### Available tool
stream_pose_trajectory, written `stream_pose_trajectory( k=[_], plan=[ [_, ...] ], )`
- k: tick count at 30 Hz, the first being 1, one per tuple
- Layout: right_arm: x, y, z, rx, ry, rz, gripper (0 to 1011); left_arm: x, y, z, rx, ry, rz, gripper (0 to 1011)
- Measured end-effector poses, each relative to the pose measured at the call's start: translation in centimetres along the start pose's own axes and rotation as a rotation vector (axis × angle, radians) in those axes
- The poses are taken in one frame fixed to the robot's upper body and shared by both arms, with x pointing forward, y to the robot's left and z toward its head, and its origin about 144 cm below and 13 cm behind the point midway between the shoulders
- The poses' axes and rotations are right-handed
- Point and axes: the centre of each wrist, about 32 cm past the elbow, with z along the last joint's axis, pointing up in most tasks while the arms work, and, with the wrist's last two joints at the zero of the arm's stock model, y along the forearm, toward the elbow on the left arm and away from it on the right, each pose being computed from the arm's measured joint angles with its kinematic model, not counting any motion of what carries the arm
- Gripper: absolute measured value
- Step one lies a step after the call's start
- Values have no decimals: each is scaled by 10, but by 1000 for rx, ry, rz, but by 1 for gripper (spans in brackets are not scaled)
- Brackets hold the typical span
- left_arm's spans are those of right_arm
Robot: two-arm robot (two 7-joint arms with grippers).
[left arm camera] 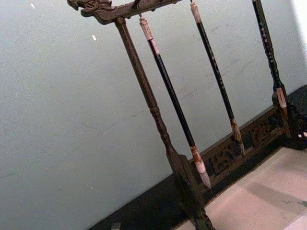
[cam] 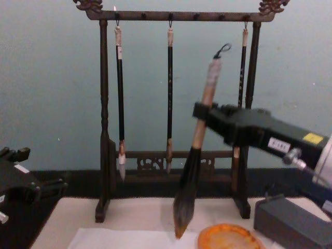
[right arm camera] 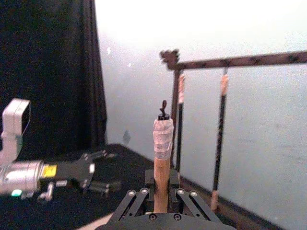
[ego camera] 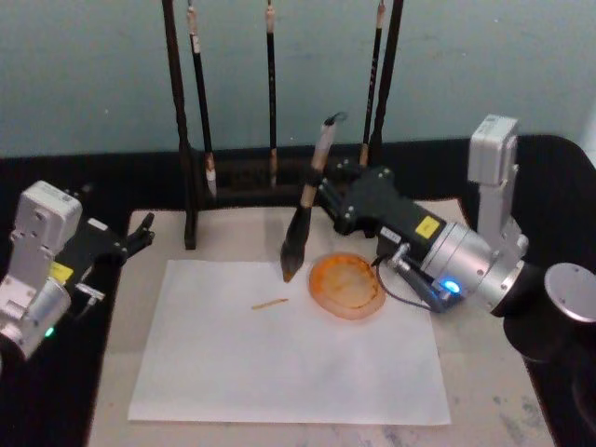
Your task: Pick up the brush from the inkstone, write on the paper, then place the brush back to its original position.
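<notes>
Paper [ego camera: 279, 363] lies beneath the right claw [ego camera: 319, 189], which pinches the brush [ego camera: 300, 233] by its handle. The tuft hangs at the sheet's far edge, contact unclear. Inkstone [ego camera: 347, 284] sits just under the claw. Left claw [ego camera: 140, 237] is parked well apart, spread. Judged step: inking. Next, dip the tip lightly in the orange dish.

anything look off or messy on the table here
One thing: a short orange streak lies on the paper, just left of the orange dish; mark or sliver, I cannot tell. The brush hangs tilted in the right claw, which fits inking.
</notes>
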Motion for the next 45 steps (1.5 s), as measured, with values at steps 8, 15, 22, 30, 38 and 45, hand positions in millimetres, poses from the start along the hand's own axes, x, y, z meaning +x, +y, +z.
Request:
stream_pose_trajectory(
  k=[8,15,22,30,38,45],
  plan=[
    [10,-13,9,79,85,-104,177,0,0,0,0,0,0,1010],
    [22,-37,11,124,235,-236,176,0,0,0,0,0,0,1010],
    [28,-53,8,137,365,-317,176,0,0,0,0,0,0,1010],
    [31,-67,-3,115,535,-406,177,0,0,0,0,0,0,1010],
    [29,-71,-13,102,630,-450,177,0,0,0,0,0,0,1010],
    [28,-70,-21,99,689,-474,177,0,0,0,0,0,0,1010]
  ],
)
